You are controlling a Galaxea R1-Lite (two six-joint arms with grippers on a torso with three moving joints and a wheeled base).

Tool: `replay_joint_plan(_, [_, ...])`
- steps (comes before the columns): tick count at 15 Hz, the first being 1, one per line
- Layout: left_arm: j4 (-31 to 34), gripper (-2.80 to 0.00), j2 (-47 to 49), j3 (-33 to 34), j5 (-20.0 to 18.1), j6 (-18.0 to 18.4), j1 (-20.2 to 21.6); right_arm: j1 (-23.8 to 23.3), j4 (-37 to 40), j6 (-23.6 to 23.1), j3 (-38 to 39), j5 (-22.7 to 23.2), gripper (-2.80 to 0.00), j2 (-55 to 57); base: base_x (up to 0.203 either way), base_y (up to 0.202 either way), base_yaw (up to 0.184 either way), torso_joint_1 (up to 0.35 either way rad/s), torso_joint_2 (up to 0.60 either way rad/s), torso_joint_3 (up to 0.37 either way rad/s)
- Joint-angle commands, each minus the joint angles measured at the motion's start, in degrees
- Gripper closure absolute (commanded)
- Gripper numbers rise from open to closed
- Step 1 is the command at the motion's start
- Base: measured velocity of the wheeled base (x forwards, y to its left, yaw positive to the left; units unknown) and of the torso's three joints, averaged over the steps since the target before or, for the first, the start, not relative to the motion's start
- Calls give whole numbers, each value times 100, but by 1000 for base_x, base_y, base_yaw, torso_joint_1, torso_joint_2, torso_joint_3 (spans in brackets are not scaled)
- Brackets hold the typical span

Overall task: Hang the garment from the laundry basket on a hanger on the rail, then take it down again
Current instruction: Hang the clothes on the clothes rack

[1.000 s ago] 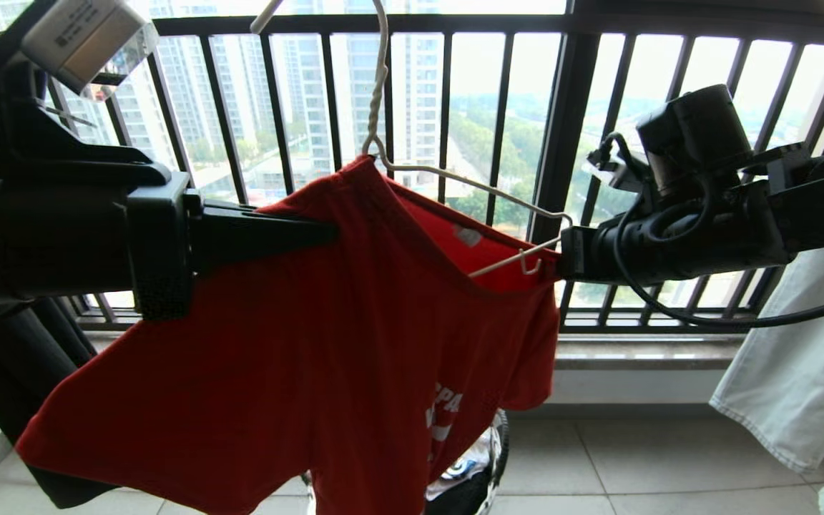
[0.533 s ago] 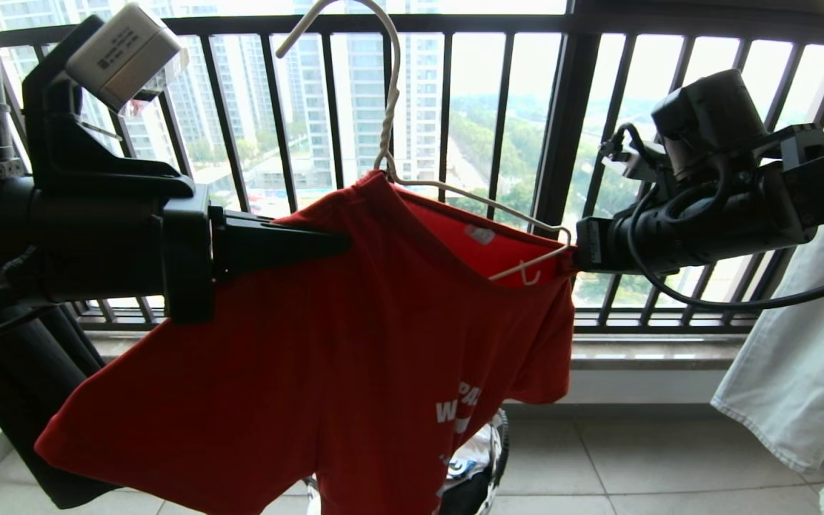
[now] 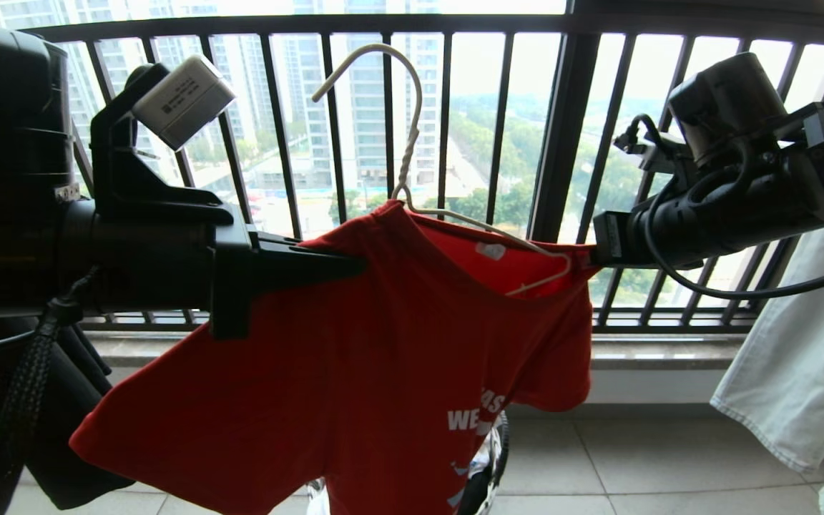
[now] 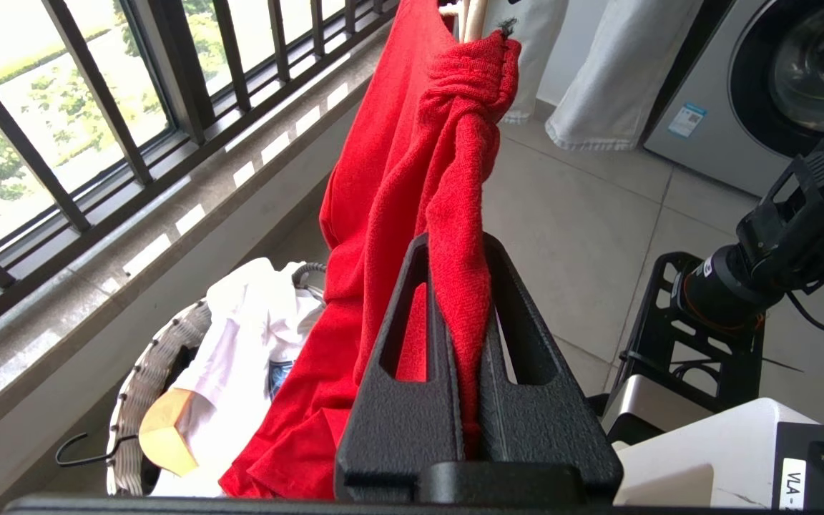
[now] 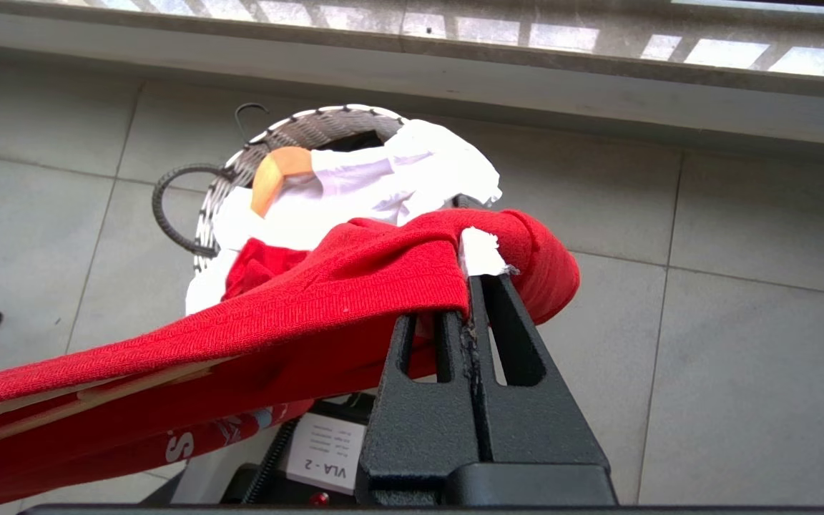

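Note:
The garment [image 3: 355, 372], a red T-shirt with white lettering, hangs on the cream wire hanger [image 3: 412, 121], whose hook is free in the air before the balcony bars. My left gripper [image 3: 358, 263] is shut on the shirt's left shoulder; red cloth is pinched between its fingers [image 4: 455, 247]. My right gripper [image 3: 596, 252] is shut on the right shoulder end, with red cloth bunched over its tips [image 5: 473, 286]. The laundry basket [image 3: 501, 450] stands on the floor below the shirt and shows more fully as the laundry basket [image 5: 297, 132]. The rail is out of view.
The black balcony railing [image 3: 562, 143] runs close behind the hanger. Pale trousers [image 3: 798, 357] hang at the right and a dark garment [image 3: 61, 443] at the left. A white garment [image 5: 369, 186] and a wooden hanger [image 4: 162, 429] lie in the basket. A washing machine [image 4: 777, 86] stands behind.
Both grippers have brought the hanger and the red shirt down and a little to the right. The hook's top, cut off before, now shows whole below the railing's top bar.

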Motion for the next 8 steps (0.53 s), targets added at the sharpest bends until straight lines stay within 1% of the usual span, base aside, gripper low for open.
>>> replay_joint_plan(1, [-60, 0, 220, -25, -14, 5, -10, 10, 212, 15, -226, -7, 0, -9, 0, 0, 0, 0, 0, 0])
replay_joint_plan(4, [-224, 0, 263, 15, -14, -12, -19, 54, 266, 16, -439, -7, 0, 8, 0, 0, 0, 0, 0, 0])
replay_joint_plan(8, [-232, 0, 470, -9, -14, -4, -52, 345, 268, 23, -510, -24, 0, 0, 0, 0, 0, 0, 0, 0])
